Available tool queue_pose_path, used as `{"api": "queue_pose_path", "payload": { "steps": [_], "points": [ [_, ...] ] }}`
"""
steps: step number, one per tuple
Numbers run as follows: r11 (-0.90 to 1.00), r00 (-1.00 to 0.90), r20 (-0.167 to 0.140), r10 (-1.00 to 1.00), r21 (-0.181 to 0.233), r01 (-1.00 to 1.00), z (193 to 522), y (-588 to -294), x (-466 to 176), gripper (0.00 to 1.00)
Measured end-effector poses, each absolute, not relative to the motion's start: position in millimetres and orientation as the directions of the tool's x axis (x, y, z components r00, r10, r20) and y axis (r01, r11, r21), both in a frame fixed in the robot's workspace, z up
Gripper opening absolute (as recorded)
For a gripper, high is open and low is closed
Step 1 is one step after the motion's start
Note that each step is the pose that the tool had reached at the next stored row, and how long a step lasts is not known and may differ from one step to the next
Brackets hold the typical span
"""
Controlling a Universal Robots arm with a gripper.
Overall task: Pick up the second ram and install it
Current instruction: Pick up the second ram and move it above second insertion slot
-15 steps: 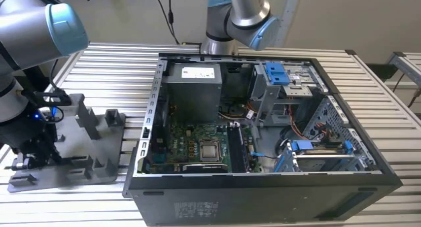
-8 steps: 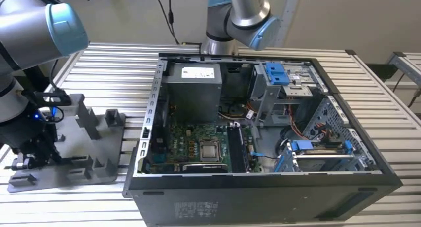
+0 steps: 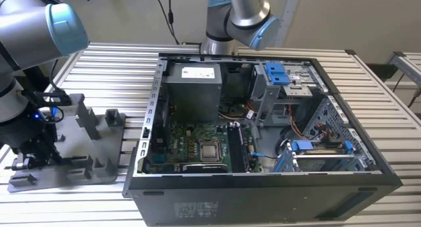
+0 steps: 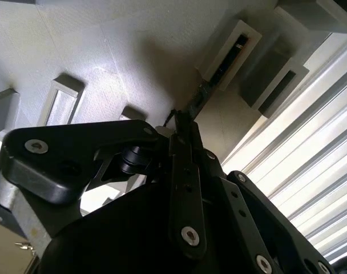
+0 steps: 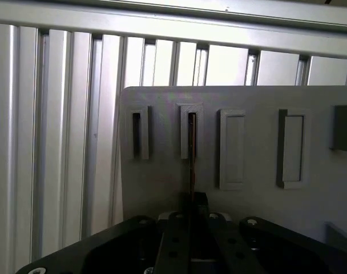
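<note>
The second ram (image 5: 192, 154) is a thin dark stick seen edge-on, its far end still in a narrow slot of the grey holder (image 5: 259, 142). My gripper (image 5: 192, 200) is shut on its near end, black fingers pressed together around it. In the second wrist view the ram (image 4: 197, 98) runs from the gripper (image 4: 182, 123) toward the slot in the holder (image 4: 105, 45). In the exterior view the gripper (image 3: 29, 160) is low over the holder (image 3: 98, 153), at that view's left.
An open computer case (image 3: 263, 197) stands at the exterior view's middle, with a green motherboard and long black slots (image 3: 235, 147) inside. A second arm (image 3: 237, 15) rises behind the case. Everything rests on a slatted aluminium table (image 3: 118, 59). The holder has several other raised slots (image 5: 290, 148).
</note>
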State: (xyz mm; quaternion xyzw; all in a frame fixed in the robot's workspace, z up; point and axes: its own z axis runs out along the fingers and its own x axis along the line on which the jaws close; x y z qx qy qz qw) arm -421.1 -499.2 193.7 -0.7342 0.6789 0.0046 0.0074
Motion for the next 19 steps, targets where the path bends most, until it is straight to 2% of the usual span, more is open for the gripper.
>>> {"api": "queue_pose_path", "payload": {
  "steps": [19],
  "points": [
    [-0.078, 0.078, -0.017, -0.997, -0.004, -0.997, 210.2, -499.2, -421.1, 0.14]
  ]
}}
